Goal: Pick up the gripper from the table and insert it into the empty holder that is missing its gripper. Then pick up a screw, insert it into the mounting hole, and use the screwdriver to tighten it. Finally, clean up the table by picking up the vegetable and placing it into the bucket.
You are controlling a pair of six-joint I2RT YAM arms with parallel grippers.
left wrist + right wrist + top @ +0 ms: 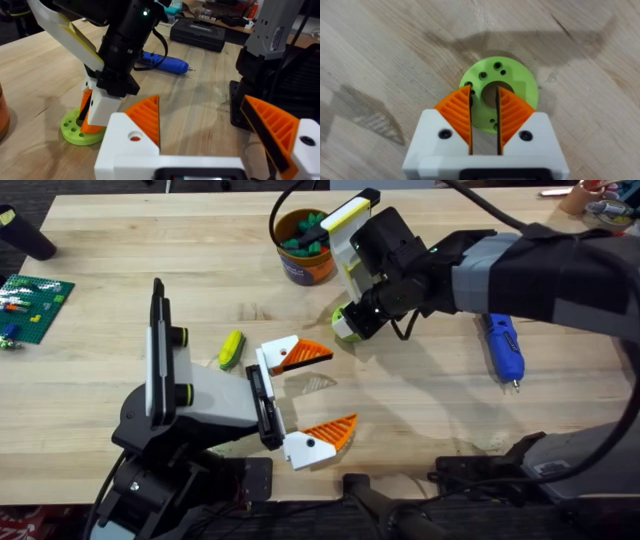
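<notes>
From overhead, the left gripper [315, 395] hovers spread wide over the near middle of the table [120, 255]; the right gripper [348, 323] points down at a green disc [345, 326]. The bucket [303, 248] stands far, the screwdriver [502, 348] lies right. In the left wrist view, the disc [75, 127] lies flat under the right gripper [90, 117]. In the right wrist view, narrowly parted fingers [457, 112] straddle the disc's [520, 85] centre hole, gripping nothing.
</notes>
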